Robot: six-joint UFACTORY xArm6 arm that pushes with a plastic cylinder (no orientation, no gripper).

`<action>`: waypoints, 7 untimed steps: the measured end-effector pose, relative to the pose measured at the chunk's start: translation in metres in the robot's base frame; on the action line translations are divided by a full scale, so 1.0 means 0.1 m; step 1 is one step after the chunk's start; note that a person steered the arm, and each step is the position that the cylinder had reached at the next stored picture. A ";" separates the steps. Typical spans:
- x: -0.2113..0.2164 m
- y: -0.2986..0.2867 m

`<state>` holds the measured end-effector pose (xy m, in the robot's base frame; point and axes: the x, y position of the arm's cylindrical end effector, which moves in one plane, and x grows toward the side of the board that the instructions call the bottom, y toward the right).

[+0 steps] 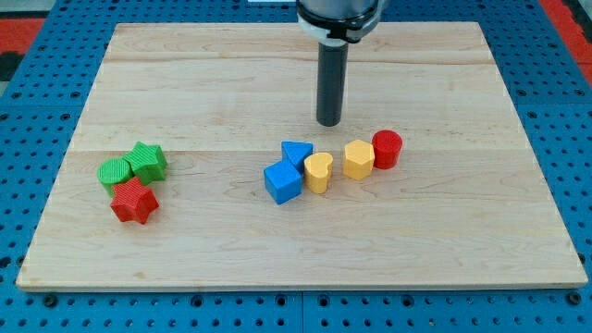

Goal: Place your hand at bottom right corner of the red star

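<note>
The red star [134,202] lies near the view's left edge of the wooden board [231,250], low on it. It touches the green round block [116,172] above it, with the green star [147,161] just to the upper right. My tip [329,123] stands near the middle of the board, far to the right of and above the red star. It is just above the cluster of blue and yellow blocks, touching none.
Below my tip sit a blue triangle [297,153], a blue cube [283,182], a yellow heart [318,172], a yellow hexagon [359,159] and a red cylinder [387,148]. A blue pegboard [28,102] surrounds the board.
</note>
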<state>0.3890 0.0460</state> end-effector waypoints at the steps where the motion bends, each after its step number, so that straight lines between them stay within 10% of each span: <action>1: -0.02 -0.08; 7: 0.68 -1.17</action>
